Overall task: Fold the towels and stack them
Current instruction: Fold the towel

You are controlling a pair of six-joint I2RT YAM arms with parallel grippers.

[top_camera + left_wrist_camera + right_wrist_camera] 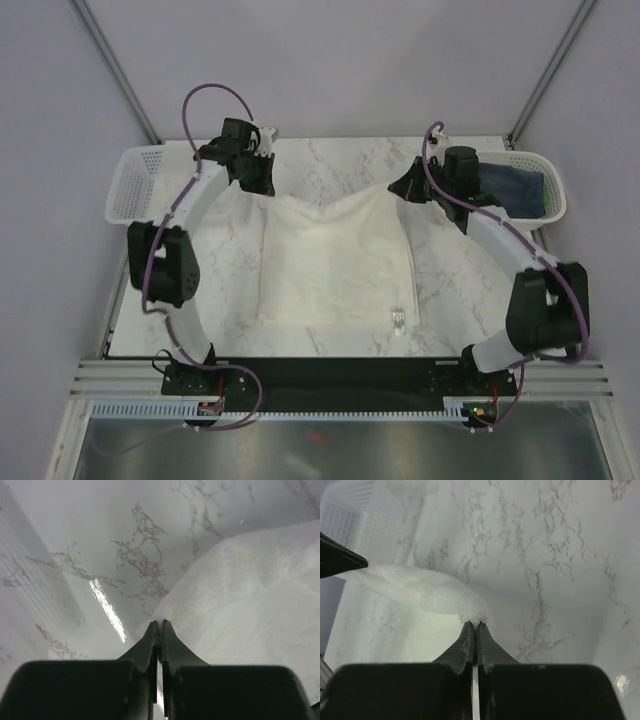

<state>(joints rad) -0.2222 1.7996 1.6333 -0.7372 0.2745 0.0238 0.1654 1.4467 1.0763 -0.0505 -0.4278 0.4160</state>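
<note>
Marble table [335, 168] | cream towel [335, 262] far corners pinched: left claw [160, 625], right claw [473, 625]

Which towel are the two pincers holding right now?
The white towel, spread on the table: the left pincer and right pincer each pinch a far corner. The blue towel lies untouched in the right basket.

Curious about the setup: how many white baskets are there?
2. The left basket sits at the far left corner; the right basket at the far right, holding a navy towel. None looks hidden.
</note>
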